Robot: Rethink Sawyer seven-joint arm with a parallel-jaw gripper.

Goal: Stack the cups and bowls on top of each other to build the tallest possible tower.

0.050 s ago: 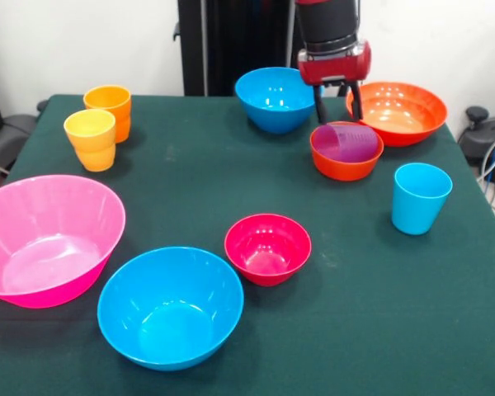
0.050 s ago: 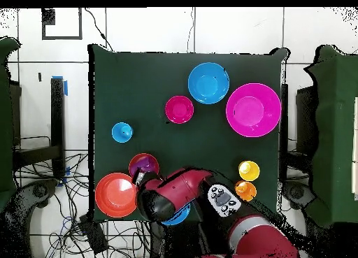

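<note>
Here you see the gripper (image 1: 339, 102) hanging in the upper right of the front view, its two dark fingers (image 1: 318, 106) spread apart and holding nothing. They stand just behind the far rim of the small orange-red bowl (image 1: 345, 161), and you can see the purple cup (image 1: 348, 142) lying tilted inside that bowl, its mouth turned toward the camera. That pair is the only pile on the table (image 1: 190, 181); whether the fingertips touch the cup or the bowl's rim, you cannot tell.

Just behind and to the right of it sits the wide orange-red bowl (image 1: 400, 111), and to the left, at top centre, one blue bowl (image 1: 274, 99). The light blue cup (image 1: 419, 198) stands upright at the right edge, well apart from the rest. Look to the middle of the frame for the small magenta bowl (image 1: 267, 247); the second blue bowl (image 1: 170, 305) sits just beside it at lower left, and the large pink bowl (image 1: 45, 239) sits at the far left. In the upper left the orange cup (image 1: 109, 107) and the yellow-orange cup (image 1: 91, 139) stand close together, upright.

In the overhead view the red arm (image 2: 178, 192) covers the lower centre, hiding most of one blue bowl, while the purple cup in its bowl (image 2: 143, 164) shows just beside the wide orange-red bowl (image 2: 115, 194).
</note>
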